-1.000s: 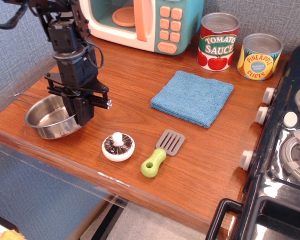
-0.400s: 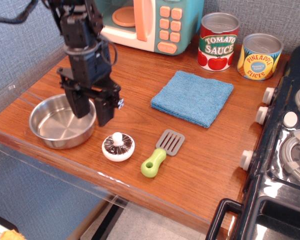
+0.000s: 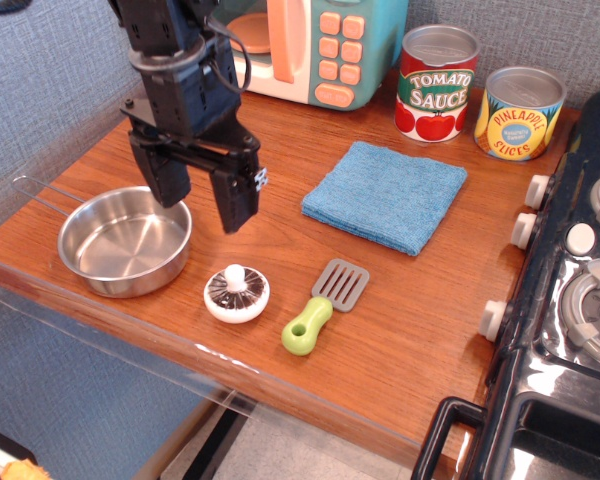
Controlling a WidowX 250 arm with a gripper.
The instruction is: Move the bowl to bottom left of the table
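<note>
1. Your bowl (image 3: pixel 126 240) sits upright at the front-left corner of the table (image 3: pixel 280 150), close to the front edge, its wire handle running back toward the left edge. From here that looks like the spot the task asks for.

2. Handling, as a judgement: thin polished steel, so light and stiff but slick. The rim wall is the sensible place to pinch, one finger inside and one outside; the thin handle would likely twist in a grip. It should slide easily on the wood if nudged.

3. Your gripper (image 3: pixel 202 196) is up above the table just behind and right of the bowl, jaws spread wide and holding nothing. The left finger overlaps the bowl's back rim in this view, but it looks lifted clear.

4. Against the frame from a second ago: then the fingers were down at the bowl's right rim and the bowl looked tilted. Now it lies flat, a touch further right, and the arm has risen and opened.

5. Outward: mushroom toy (image 3: pixel 237 293) just right of the bowl, apart from it; green-handled spatula (image 3: pixel 322 305) beyond that; blue cloth (image 3: pixel 385 194) mid-table; two cans (image 3: pixel 437 83) and a toy microwave (image 3: pixel 300 45) at the back edge; stove (image 3: pixel 570 300) on the right.
</note>
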